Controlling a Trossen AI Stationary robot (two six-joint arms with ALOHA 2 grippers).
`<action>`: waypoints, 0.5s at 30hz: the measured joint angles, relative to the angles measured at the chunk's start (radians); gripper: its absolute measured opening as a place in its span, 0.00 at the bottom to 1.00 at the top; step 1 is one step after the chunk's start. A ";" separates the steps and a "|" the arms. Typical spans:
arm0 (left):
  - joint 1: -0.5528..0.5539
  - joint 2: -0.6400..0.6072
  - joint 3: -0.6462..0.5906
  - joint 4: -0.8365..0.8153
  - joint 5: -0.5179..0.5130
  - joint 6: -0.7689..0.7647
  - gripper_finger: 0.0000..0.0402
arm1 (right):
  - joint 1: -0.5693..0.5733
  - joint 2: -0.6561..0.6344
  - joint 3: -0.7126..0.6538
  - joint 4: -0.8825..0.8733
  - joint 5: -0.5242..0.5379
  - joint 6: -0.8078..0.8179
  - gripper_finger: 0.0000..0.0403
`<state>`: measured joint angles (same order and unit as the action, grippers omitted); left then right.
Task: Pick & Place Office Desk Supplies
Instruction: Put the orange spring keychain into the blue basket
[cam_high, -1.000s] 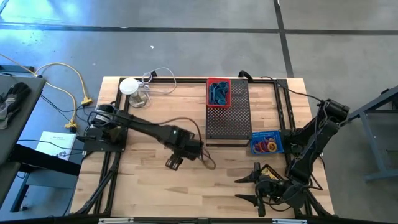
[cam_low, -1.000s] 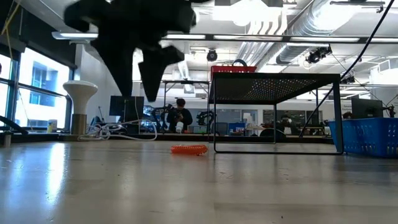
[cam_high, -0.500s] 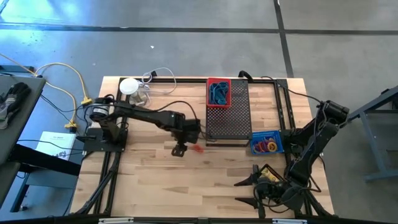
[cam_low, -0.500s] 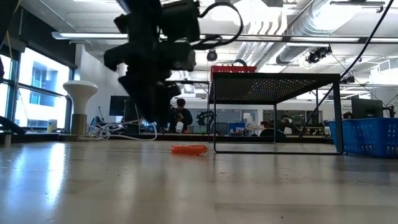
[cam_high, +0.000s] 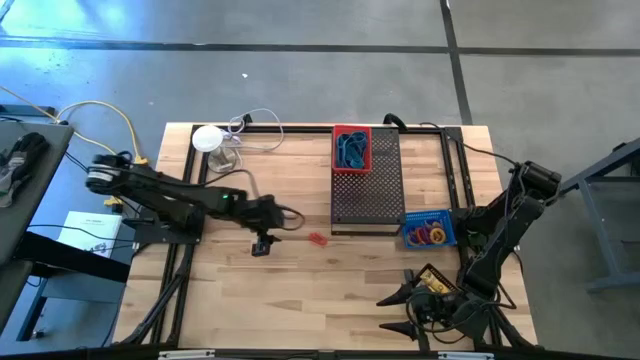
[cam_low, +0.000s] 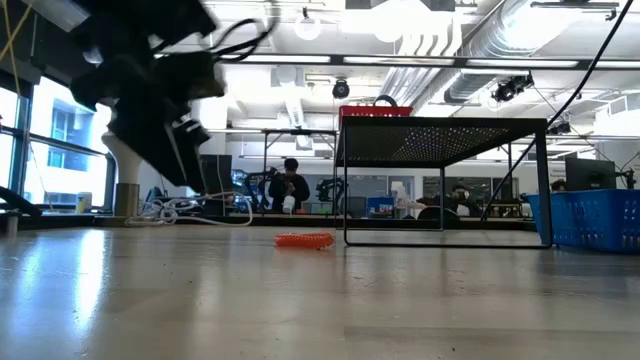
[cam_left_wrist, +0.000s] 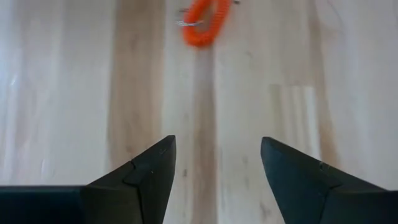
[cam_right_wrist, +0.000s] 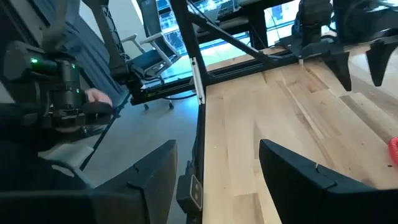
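Note:
An orange coiled loop (cam_high: 317, 239) lies flat on the wooden table, just left of the black perforated tray (cam_high: 365, 190); it also shows in the low view as the orange loop (cam_low: 303, 240) and in the left wrist view as the orange loop (cam_left_wrist: 204, 28). My left gripper (cam_high: 262, 245) hangs open above the bare wood a little left of the loop, pointing down toward it, with nothing between its fingers (cam_left_wrist: 149, 171). My right gripper (cam_high: 397, 311) waits open near the table's front right corner, its fingers (cam_right_wrist: 292, 168) about level and empty.
A red bin (cam_high: 351, 148) with blue items sits on the far end of the tray, which stands raised on legs (cam_low: 440, 125). A blue basket (cam_high: 430, 230) of coloured rings stands to the tray's right. A white round object (cam_high: 208, 138) with a cable is at the far left.
My left gripper has drawn back toward the table's left edge, away from the tray, and has sunk lower, staying open. The orange loop, hidden under the arm in the high view a second ago, now lies uncovered in the same spot.

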<state>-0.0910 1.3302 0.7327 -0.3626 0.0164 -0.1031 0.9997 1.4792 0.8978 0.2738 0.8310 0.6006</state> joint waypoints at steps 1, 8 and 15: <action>-0.003 -0.031 -0.057 0.073 -0.019 -0.023 0.57 | 0.000 0.000 0.000 0.001 0.002 0.004 0.53; -0.032 -0.111 -0.282 0.535 -0.031 -0.076 0.57 | -0.014 0.000 0.000 0.021 0.028 0.009 0.53; -0.060 -0.047 -0.286 0.549 -0.032 -0.137 0.57 | -0.047 0.000 0.000 0.035 0.034 0.008 0.53</action>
<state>-0.1514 1.2829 0.4465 0.1864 -0.0156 -0.2402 0.9530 1.4792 0.8978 0.3090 0.8645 0.6083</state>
